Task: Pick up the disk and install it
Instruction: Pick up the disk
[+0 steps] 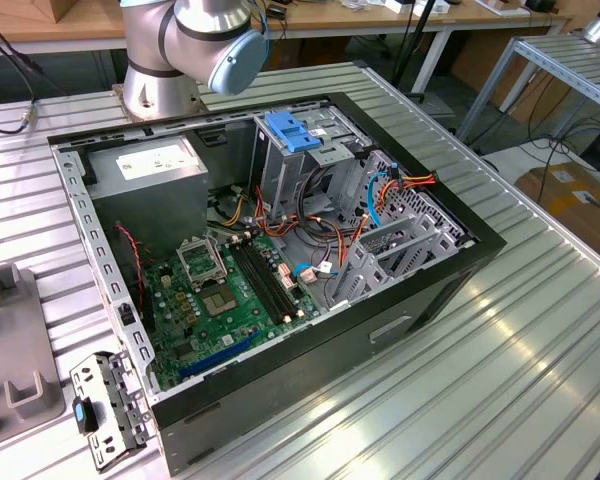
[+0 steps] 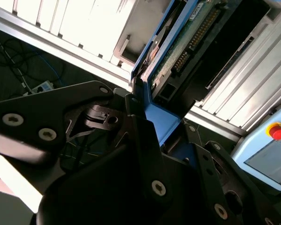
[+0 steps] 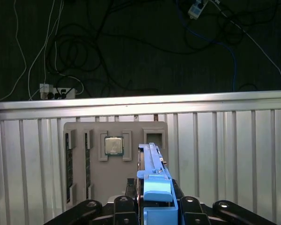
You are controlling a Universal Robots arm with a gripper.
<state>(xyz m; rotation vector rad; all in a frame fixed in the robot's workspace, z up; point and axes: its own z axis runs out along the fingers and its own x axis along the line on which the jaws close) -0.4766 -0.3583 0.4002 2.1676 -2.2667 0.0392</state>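
**DISK CLAMPED IN GRIPPER, CLEAR OF THE BENCH**

In both wrist views, the gripper [image 3: 154, 199] has its jaws clamped on the disk [image 3: 153, 176]. The disk is held edge-on, clear of the ribbed bench [image 3: 225, 154].

The first wrist view presents the disk's blue side rail between the black fingers [image 3: 129, 186]. Beyond it, a grey fixture tray [image 3: 96, 180] lies near a bench edge, with a processor chip [image 3: 114, 146] seated in a square recess.

The second wrist view presents the disk's green circuit-board face and connector row. A red button [image 2: 276, 130] sits on a pale blue unit to one side.

The exterior view presents the arm [image 1: 195, 40] standing near the bench's far edge. The open computer case [image 1: 310, 375] lies mid-bench. Inside it are the motherboard [image 1: 220, 300], a grey power supply [image 1: 150, 165] and a blue clip [image 1: 293, 133] on top of the drive cage.
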